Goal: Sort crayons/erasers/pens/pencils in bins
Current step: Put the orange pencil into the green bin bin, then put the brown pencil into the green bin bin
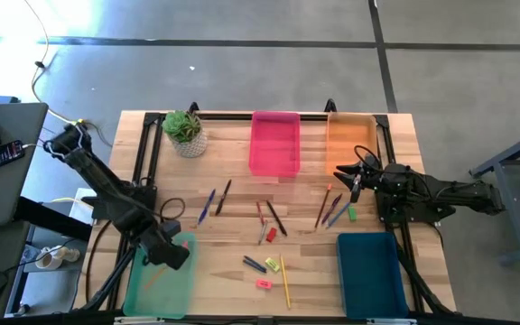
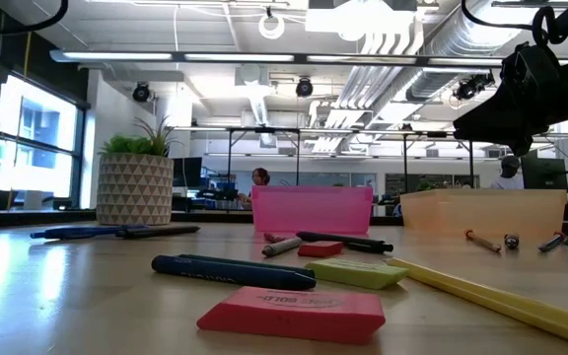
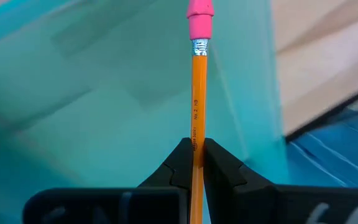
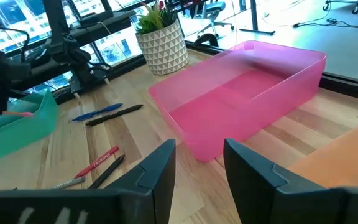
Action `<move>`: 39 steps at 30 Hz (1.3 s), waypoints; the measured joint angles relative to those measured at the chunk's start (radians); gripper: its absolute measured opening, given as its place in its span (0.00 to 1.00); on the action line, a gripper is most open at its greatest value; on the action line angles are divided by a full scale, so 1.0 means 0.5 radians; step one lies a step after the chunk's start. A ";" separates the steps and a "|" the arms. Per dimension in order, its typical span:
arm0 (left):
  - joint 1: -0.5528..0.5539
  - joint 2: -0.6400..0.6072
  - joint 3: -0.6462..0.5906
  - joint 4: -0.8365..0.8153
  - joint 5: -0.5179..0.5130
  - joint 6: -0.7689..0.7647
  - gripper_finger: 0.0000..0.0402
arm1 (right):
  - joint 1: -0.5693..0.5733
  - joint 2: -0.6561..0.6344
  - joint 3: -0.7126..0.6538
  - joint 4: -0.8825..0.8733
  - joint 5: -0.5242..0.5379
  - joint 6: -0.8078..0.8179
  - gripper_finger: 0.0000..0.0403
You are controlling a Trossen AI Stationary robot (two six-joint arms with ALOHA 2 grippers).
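1. Now left gripper (image 3: 197,163): fingers clamped on an orange pencil (image 3: 197,93), pink eraser tip pointing away, over the light green bin (image 1: 161,284) at near left.
2. Right gripper (image 4: 199,163): fingers apart, empty, hovering by the orange bin (image 1: 350,144), facing the pink bin (image 4: 247,93).
3. Pens (image 1: 206,208), crayons and erasers (image 1: 264,283) loose mid counter (image 1: 233,257); teal bin (image 1: 368,271) near right.

Pencil (image 3: 197,93) lower end hidden between left claw (image 3: 197,163) fingers; bin floor blurred, maybe empty.
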 joint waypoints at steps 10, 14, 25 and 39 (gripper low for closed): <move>0.007 0.223 -0.001 0.011 0.007 0.000 0.02 | -0.001 -0.002 0.000 -0.001 0.000 -0.001 0.32; 0.007 0.263 0.000 -0.001 0.012 0.001 0.03 | 0.000 -0.002 0.000 -0.001 0.000 0.000 0.32; 0.008 0.276 -0.001 -0.055 0.023 0.015 0.16 | 0.000 -0.002 0.000 -0.001 0.000 -0.001 0.32; 0.030 0.192 -0.001 0.101 0.044 0.058 0.23 | 0.000 -0.002 -0.001 0.080 -0.001 0.447 0.32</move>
